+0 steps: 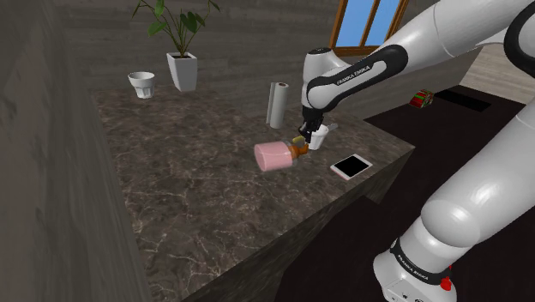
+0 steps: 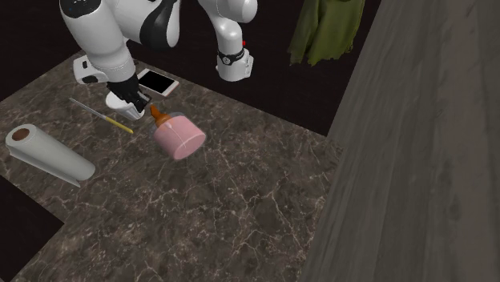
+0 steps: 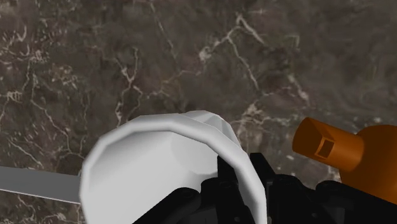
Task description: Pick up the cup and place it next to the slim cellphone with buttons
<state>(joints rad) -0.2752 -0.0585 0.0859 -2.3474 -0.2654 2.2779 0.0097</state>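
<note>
Veins of pale white run through the dark, marbled surface, which meets a grey planked wall along the shoulder view's left. A blue-paned window sits beyond the arm. The tool is clamped on the rim of the white cup, held low near the surface's edge between an upright paper roll and the white-faced phone, apart from the phone. Just beside the cup lies a pink bottle with an orange cap. At the far corner stand a potted plant and a white bowl. Dark floor lies past the surface's edge.
</note>
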